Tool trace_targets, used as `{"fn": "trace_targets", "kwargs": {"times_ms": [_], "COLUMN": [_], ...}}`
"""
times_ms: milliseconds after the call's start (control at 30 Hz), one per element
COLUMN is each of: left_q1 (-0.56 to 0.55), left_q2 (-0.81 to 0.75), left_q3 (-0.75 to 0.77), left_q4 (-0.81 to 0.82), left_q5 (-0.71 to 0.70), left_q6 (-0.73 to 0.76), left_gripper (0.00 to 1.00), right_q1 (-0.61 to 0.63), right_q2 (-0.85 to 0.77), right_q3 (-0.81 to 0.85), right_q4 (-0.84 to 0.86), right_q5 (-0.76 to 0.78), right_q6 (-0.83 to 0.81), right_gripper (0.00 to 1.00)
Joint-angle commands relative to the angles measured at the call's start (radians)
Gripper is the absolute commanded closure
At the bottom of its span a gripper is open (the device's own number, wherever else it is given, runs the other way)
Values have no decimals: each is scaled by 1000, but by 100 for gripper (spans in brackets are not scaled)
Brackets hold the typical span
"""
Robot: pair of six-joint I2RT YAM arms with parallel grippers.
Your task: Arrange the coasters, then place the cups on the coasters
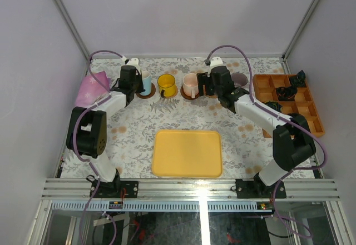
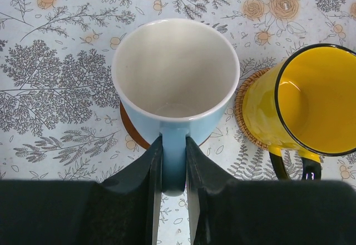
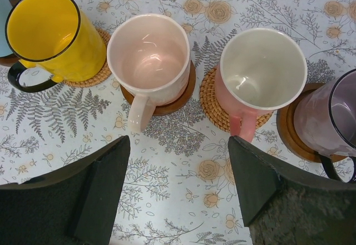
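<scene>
1. I see the left gripper (image 2: 173,143) clamped on the handle of the light blue cup (image 2: 175,67), which stands upright on a dark brown coaster (image 2: 128,127).
2. The yellow cup (image 2: 311,100) stands just beside it on a tan woven coaster (image 2: 242,111) (handle toward my camera).
3. The right gripper (image 3: 179,140) hangs with its jaws wide apart, gripping nothing.
4. Ahead of it, the pale pink cup (image 3: 149,56) sits on a second brown coaster (image 3: 179,99), and the deeper pink cup (image 3: 261,70) on a second woven coaster (image 3: 211,103).
5. The purple-grey cup (image 3: 328,117) sits on a third brown coaster (image 3: 288,127), at the row's right end.
6. The yellow tray (image 1: 187,153) lies nearer the arm bases, well apart from the row.
</scene>
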Motion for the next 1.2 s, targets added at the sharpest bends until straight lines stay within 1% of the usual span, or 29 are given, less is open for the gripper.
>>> {"fn": "trace_targets", "kwargs": {"times_ms": [0,267,433,767,1167], "left_q1": [7,8,8,6,5], "left_q2": [-14,-18,-31,-47,-12], "left_q3": [22,0,-15,-99,-102], "left_q4": [82,70,59,50,75], "left_q5": [-11,-29,-29,-23,-17], "left_q6": [22,37,36,22,25], "left_gripper": [81,80,78,79,77], "right_q1": [-5,-5,-5,-5,-4], "right_q2": [13,18,18,31,45], "right_q3": [47,48,49,59,73], "right_q4": [40,37,36,39,31], "right_q5": [12,10,9,0,-15], "right_q6": [14,15,15,22,32], "right_gripper": [21,21,21,21,21]}}
